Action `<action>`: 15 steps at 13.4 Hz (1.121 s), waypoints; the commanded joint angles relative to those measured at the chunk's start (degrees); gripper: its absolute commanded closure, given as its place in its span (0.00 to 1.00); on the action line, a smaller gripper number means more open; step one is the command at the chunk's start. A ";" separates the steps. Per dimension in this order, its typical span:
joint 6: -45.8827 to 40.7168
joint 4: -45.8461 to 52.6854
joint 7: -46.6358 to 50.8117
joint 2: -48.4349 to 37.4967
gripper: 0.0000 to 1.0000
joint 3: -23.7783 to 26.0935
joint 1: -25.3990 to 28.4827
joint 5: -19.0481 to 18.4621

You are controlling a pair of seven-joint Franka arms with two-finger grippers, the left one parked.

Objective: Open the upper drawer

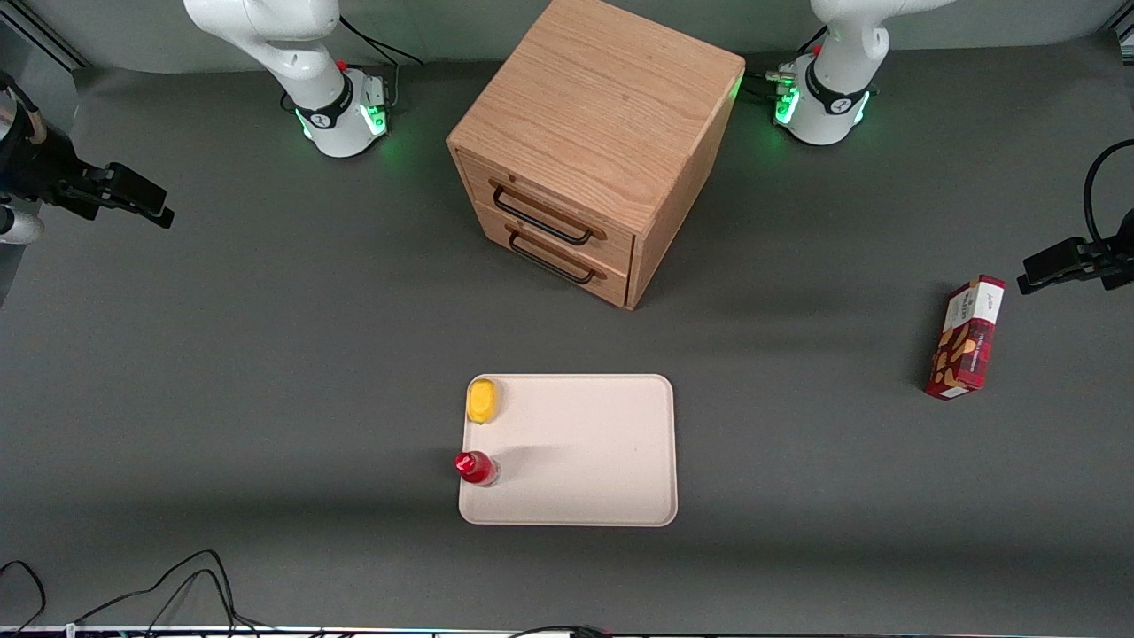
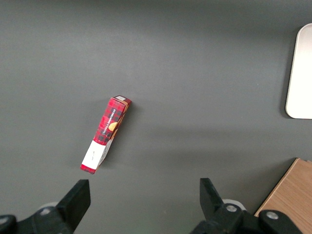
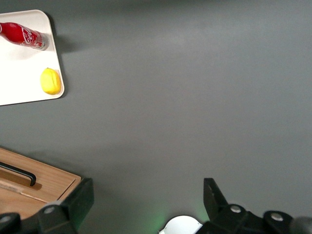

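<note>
Jaws of the right arm's black two-finger gripper (image 3: pixel 146 204) stand wide apart and hold nothing, hovering above bare grey table (image 1: pixel 266 354) toward the working arm's end. Well apart from them, the light oak upper drawer (image 1: pixel 545 202) with its long thin black bar handle (image 1: pixel 542 215) sits shut in the wooden cabinet (image 1: pixel 602 115), directly above the matching lower drawer (image 1: pixel 554 257).

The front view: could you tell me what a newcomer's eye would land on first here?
Likely the wooden cabinet near the arm bases, its upper drawer shut above the lower drawer. Nearer the camera lies a pale tray carrying a red bottle and a yellow object. The gripper hangs open over bare table at the working arm's end.
</note>
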 commanded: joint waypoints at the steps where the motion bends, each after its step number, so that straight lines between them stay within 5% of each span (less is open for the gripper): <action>1: -2.01 2.97 -7.18 1.40 0.00 0.88 -0.76 4.22; 7: -2.27 5.26 -9.85 4.65 0.00 0.97 7.50 9.24; 9: -2.27 4.92 -17.02 5.18 0.00 1.58 8.20 16.95; 12: -2.18 5.09 -28.46 10.09 0.00 5.88 8.12 20.85; 15: -0.70 5.79 -28.84 19.04 0.00 12.89 8.12 21.30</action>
